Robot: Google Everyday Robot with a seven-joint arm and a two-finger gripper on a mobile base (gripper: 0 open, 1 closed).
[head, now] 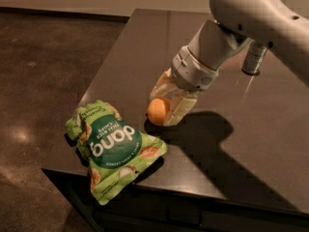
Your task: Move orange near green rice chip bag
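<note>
Filling most of the view, the dark table [270,144] has the bag [113,146] at its front-left corner. The arm [231,28] reaches down from the bag's upper right. Its gripper [167,111] opens around the orange [157,111] near the bag, not touching it. A can [253,59] stands well beyond.
</note>
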